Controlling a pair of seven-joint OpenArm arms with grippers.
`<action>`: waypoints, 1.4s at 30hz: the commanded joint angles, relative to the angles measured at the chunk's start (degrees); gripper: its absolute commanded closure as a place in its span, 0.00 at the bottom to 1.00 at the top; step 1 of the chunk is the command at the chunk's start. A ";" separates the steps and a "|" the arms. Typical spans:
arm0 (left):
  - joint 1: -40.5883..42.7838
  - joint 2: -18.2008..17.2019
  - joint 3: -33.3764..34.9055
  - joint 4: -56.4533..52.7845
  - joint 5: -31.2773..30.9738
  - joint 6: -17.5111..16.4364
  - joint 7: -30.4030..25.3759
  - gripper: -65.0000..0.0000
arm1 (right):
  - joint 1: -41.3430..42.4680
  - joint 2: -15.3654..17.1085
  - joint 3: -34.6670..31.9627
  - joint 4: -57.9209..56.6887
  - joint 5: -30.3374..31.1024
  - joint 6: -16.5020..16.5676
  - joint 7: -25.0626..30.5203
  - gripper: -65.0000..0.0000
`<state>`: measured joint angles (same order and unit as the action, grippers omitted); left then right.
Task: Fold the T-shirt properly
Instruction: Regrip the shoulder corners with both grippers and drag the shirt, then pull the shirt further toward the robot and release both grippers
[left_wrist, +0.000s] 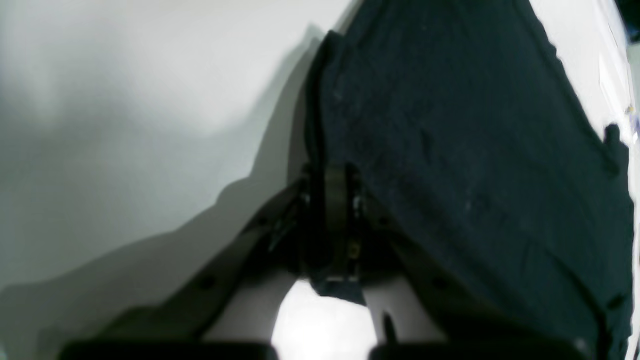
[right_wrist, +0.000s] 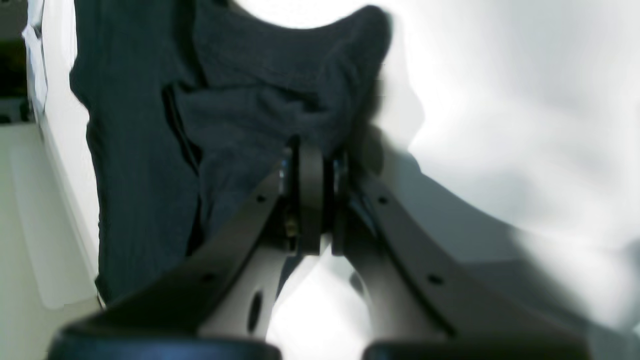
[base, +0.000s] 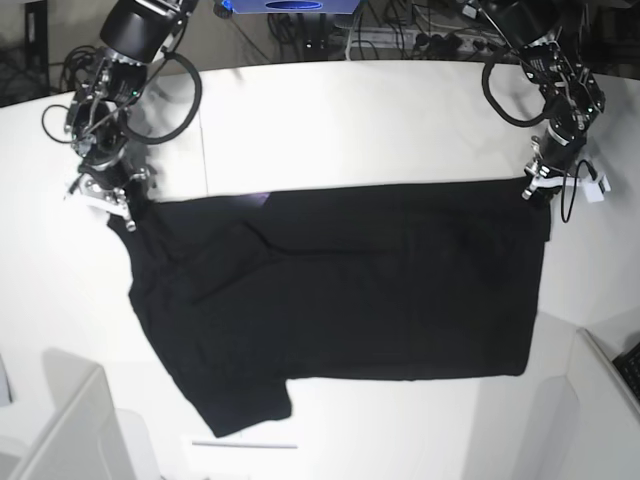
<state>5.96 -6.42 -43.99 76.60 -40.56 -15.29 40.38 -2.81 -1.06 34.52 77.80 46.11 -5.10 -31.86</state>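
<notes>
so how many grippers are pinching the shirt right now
2. The left gripper is shut on the T-shirt at its far corner on the base view's right; the right gripper pinches the far corner on that view's left.

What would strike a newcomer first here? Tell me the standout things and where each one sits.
The big black T-shirt spread across the middle of the white table dominates the base view. Next come the two arms at its far corners: the right gripper shut on the cloth at that view's left, and the left gripper shut on the corner at its right. Close up, each wrist view shows dark cloth bunched between shut jaws.
</notes>
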 joint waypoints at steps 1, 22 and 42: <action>0.15 -1.28 -0.19 0.63 0.16 0.12 -0.60 1.00 | -0.22 0.49 0.16 0.84 -1.32 -0.83 -0.19 1.00; 12.73 -3.83 3.24 12.41 -0.28 0.12 -0.60 1.00 | -11.13 0.66 0.25 13.67 -0.96 -0.83 -6.08 1.00; 22.66 -3.74 2.89 18.39 -0.28 0.12 -0.60 1.00 | -21.59 -2.50 0.07 22.11 -0.96 -0.83 -6.17 1.00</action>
<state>28.34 -9.39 -40.56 93.91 -40.34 -15.05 40.66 -24.27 -4.08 34.50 98.70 44.77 -6.20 -38.79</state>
